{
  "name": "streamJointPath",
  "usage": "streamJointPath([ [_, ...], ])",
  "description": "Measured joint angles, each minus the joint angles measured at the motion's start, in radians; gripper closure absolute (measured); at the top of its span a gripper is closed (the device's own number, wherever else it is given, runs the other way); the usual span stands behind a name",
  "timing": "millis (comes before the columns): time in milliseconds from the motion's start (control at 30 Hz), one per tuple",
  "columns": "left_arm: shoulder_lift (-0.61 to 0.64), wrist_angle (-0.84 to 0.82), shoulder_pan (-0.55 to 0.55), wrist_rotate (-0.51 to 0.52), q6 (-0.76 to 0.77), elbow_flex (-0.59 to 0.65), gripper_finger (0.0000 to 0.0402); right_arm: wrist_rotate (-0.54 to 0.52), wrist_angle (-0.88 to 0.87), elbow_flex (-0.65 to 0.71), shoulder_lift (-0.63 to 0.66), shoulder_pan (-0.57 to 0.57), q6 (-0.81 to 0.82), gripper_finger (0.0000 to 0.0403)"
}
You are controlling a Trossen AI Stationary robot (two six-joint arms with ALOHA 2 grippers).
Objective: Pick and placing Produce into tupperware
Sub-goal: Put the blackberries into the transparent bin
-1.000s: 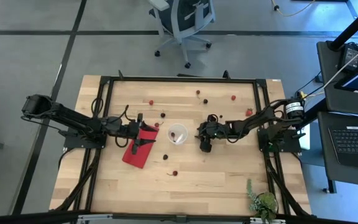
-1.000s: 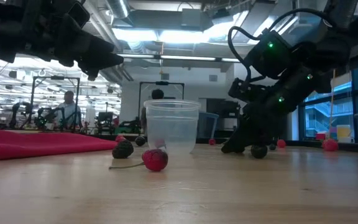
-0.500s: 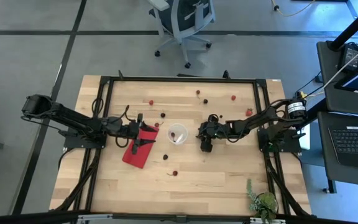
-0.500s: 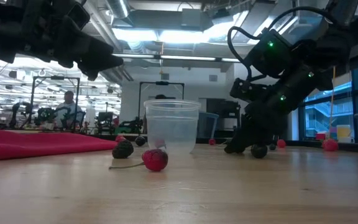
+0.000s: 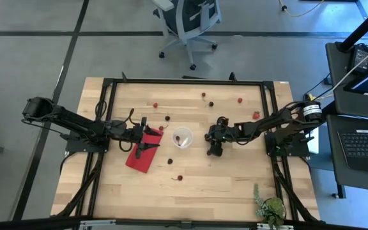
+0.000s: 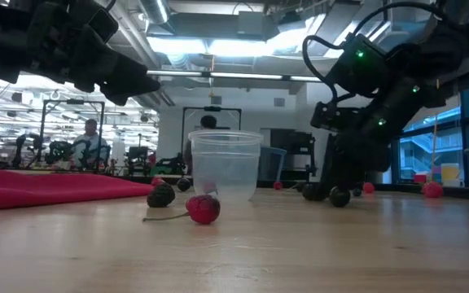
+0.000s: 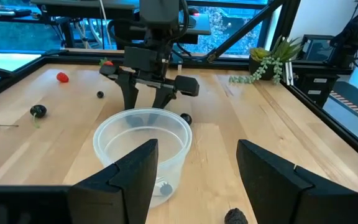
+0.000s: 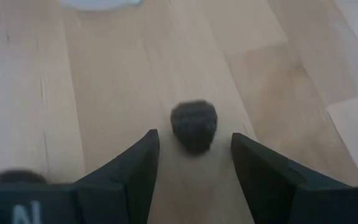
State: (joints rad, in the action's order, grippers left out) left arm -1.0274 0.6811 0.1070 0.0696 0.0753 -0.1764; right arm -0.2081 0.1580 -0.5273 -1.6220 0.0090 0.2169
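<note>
The right gripper point(image 8: 191, 171) points down at the desk point(image 5: 235, 185) just to the right of the tupperware point(image 5: 183, 138), its jaws released and spread to either side of a dark cherry point(image 8: 194, 126) that lies on the wood between the fingertips point(image 8: 145, 152), not yet grasped. In the left wrist view this gripper point(image 7: 146, 102) stands upright right behind the tupperware point(image 7: 143, 144), a dark fruit point(image 7: 186, 119) beside it.

The left gripper point(image 7: 194, 165) hangs left of the tupperware, over the magenta cloth point(image 5: 143, 152), its jaws released and holding nothing.

The tupperware stands upright near the desk's middle. More produce lies scattered around it: a red cherry with a stem point(image 6: 203, 208) and a dark one point(image 6: 161, 195) in front of it in the low view, and others point(image 5: 155, 105) toward the far edge.
</note>
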Motion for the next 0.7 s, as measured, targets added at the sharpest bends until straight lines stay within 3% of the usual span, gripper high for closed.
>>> streamJointPath([
  [700, 0.0, -0.017, 0.0, 0.0, 0.0, 0.0, 0.019, -0.001, 0.093, 0.002, -0.016, 0.0, -0.014, 0.0209],
])
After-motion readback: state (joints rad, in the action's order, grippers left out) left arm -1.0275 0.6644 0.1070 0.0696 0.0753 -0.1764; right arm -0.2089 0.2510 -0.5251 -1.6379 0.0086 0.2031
